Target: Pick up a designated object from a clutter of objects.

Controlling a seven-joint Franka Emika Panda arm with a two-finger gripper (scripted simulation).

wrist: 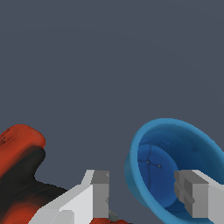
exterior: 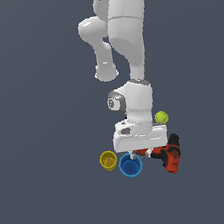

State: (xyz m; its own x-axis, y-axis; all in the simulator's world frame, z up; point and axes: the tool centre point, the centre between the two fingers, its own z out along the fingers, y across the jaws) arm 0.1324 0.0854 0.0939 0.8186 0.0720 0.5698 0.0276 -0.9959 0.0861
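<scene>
Blue cup (exterior: 130, 165): one round, smooth plastic vessel with tapered sides and an open mouth, standing upright on the plain grey floor (exterior: 45, 194) directly under the gripper (exterior: 141, 154). In the wrist view the cup (wrist: 175, 162) shows a thick bright rim and a darker glossy interior; one grey fingertip (wrist: 192, 192) lies over the cup's mouth, the other fingertip (wrist: 100, 192) lies outside its wall, so the rim sits between them. The jaws stand wide apart and grip nothing. Yellow cup (exterior: 108, 160): one, smaller, of the same tapered form, just beside the blue cup toward the exterior view's left. Drill (exterior: 170, 157): one, red and black, with a rounded moulded body, lying just beside the blue cup toward the exterior view's right; its glossy red housing (wrist: 19, 144) fills a corner of the wrist view. Tennis ball (exterior: 161, 117): one yellow-green sphere, partly behind the white arm (exterior: 127, 46), near the drill. Whether any item touches another cannot be told.
</scene>
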